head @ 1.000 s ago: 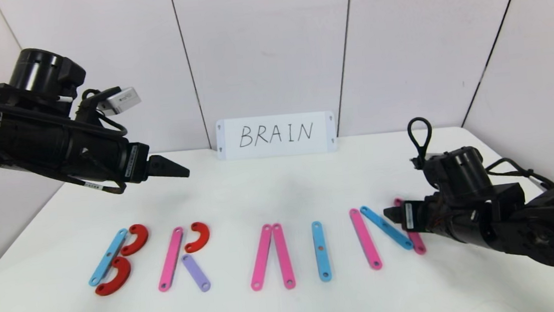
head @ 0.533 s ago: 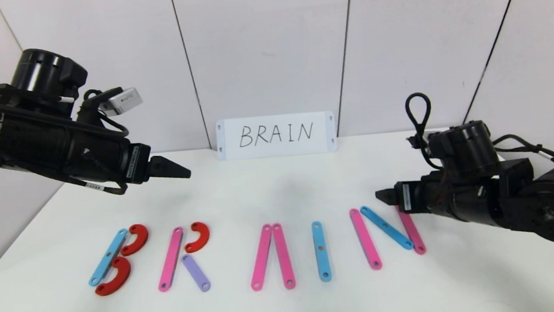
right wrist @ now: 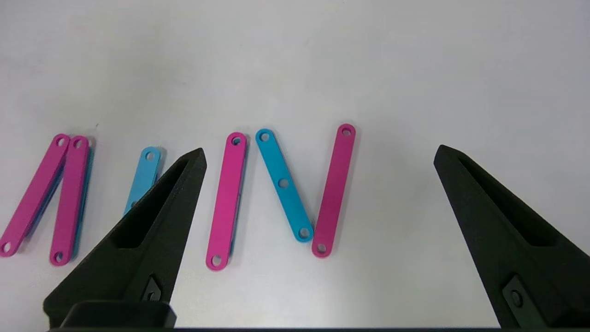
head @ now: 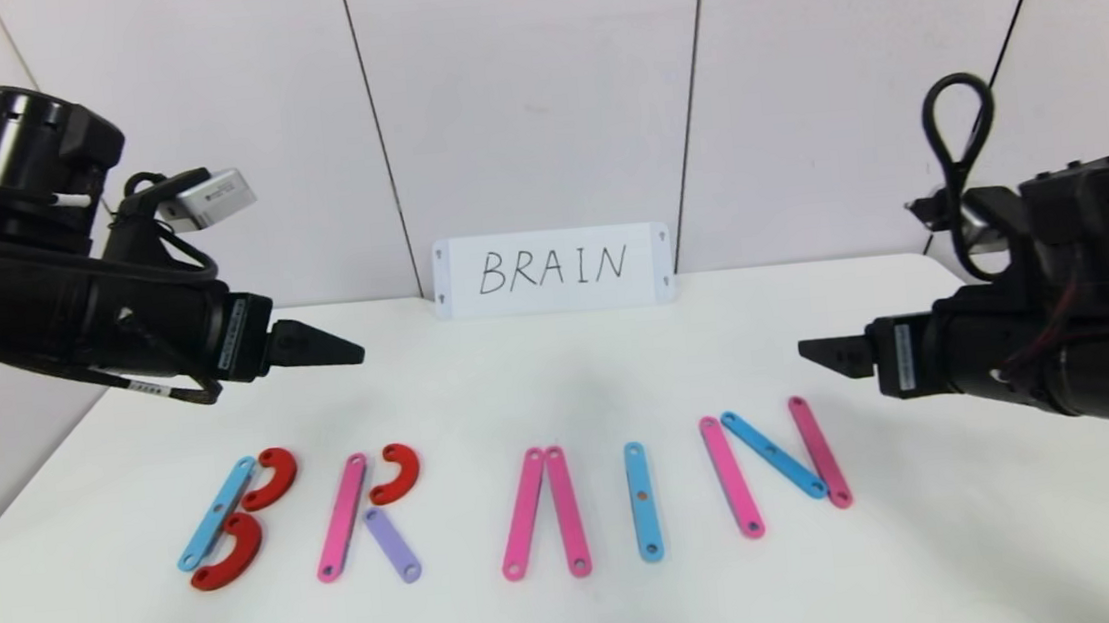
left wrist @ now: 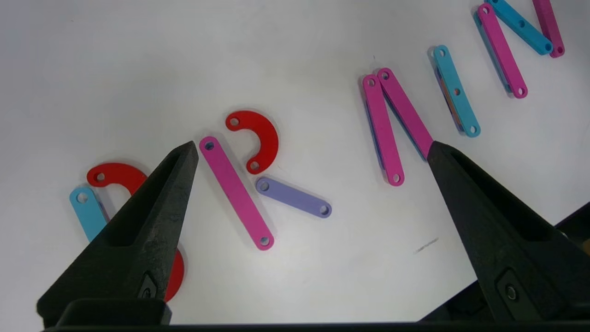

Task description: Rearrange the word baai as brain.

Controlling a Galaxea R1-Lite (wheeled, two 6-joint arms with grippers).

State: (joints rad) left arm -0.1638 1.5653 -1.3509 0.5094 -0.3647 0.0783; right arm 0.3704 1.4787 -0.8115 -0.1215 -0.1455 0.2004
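Flat strips on the white table spell BRAIN. The B is a blue strip [head: 217, 513] with two red curves [head: 270, 477]. The R is a pink strip [head: 342, 518], a red curve [head: 396, 473] and a purple strip [head: 393, 544]. The A is two pink strips [head: 545, 513], the I a blue strip [head: 641, 501]. The N is pink [head: 731, 477], blue [head: 773, 455] and pink [head: 820, 451] strips. My left gripper [head: 347, 353] hovers open and empty above the B and R [left wrist: 313, 145]. My right gripper [head: 809, 349] hovers open and empty above and right of the N [right wrist: 320, 151].
A white card [head: 552, 270] with handwritten BRAIN leans on the back wall behind the letters. The table top runs on below the letters, and white wall panels close the back.
My right gripper has risen and pulled back to the right, away from the N's right pink strip, which lies free. My left arm has drawn back slightly to the left.
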